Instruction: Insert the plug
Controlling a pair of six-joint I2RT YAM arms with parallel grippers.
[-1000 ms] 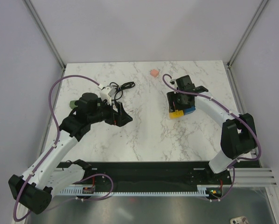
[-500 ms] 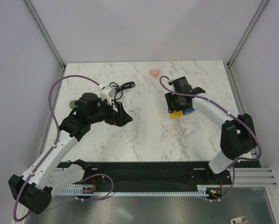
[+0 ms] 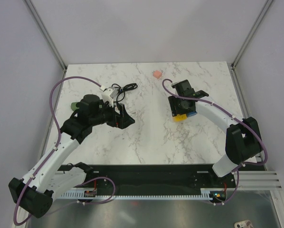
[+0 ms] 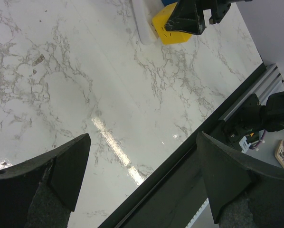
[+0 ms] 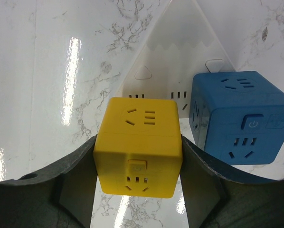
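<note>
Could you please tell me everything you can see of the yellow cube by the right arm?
The yellow cube is a glossy plastic socket block with slot holes on two faces and a small square button. Upright, it is clamped at both sides by the right gripper, beside a blue cube, by a white triangular base.

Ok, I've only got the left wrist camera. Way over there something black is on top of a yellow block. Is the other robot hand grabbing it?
Observer: Yes. The right gripper has a finger pressed on each side of that yellow plastic socket cube.
Operator: There's a bit of blue at the top edge too. What is it?
Observer: A blue plastic socket cube, standing right beside the yellow one, with one gripper finger between them.
Operator: Is anything near my hand that I can't see?
Observer: A coiled black cable lies on the marble table, on the far side of the left gripper.
</note>
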